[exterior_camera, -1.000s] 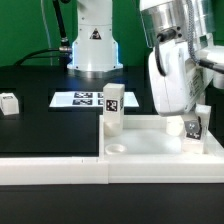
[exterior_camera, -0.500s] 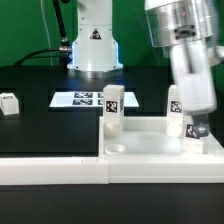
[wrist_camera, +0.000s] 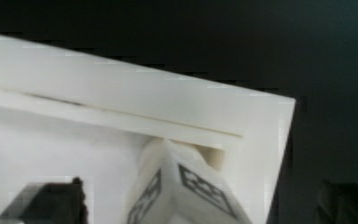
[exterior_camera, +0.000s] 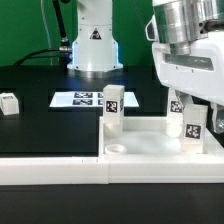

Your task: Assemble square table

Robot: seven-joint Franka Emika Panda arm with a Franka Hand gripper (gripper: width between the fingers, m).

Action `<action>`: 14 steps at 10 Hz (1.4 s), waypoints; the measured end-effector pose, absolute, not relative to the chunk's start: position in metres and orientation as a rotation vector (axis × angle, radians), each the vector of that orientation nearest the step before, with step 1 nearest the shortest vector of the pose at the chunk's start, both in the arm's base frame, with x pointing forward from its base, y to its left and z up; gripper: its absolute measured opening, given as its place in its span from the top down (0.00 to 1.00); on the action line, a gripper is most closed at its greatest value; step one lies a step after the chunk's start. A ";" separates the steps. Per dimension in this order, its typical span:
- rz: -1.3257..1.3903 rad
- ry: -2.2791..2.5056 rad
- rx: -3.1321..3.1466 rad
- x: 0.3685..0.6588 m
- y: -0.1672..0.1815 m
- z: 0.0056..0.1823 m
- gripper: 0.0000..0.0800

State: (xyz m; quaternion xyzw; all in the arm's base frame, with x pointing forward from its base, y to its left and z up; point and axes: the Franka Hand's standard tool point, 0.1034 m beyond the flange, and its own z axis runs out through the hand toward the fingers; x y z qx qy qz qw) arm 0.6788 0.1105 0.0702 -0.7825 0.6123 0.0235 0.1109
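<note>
The gripper [wrist_camera: 201,205] is spread wide and holds nothing. Just below it, a leg [exterior_camera: 192,122] stands straight up in a corner of the square table top [exterior_camera: 150,145], on the exterior view's right. The leg's long side points up toward the gripper.

White tray-like top [exterior_camera: 150,145], upright tagged leg [exterior_camera: 112,108], 2nd upright leg [exterior_camera: 189,120], 3rd leg [exterior_camera: 10,102] well apart.

The black desk [exterior_camera: 40,125] carries the marker board [exterior_camera: 86,98]. A leg [exterior_camera: 9,103] lies on the exterior view's left of the board, and the top [exterior_camera: 140,122] and rail [exterior_camera: 50,168] lie nearer the camera than it.
</note>
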 end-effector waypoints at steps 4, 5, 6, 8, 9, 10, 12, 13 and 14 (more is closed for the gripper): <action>-0.020 1.088 -2.803 0.684 0.103 0.070 0.19; -0.018 1.111 -2.792 0.684 0.102 0.070 0.19; -0.017 1.126 -2.786 0.684 0.102 0.070 0.35; 0.005 1.252 -2.738 0.681 0.100 0.068 0.63; 0.014 1.372 -2.680 0.681 0.100 0.068 0.63; 0.021 1.465 -2.631 0.681 0.100 0.068 0.63; 0.053 1.732 -2.461 0.681 0.097 0.068 0.63; 0.096 1.908 -2.300 0.681 0.096 0.067 0.63; 0.157 2.044 -2.124 0.680 0.096 0.067 0.63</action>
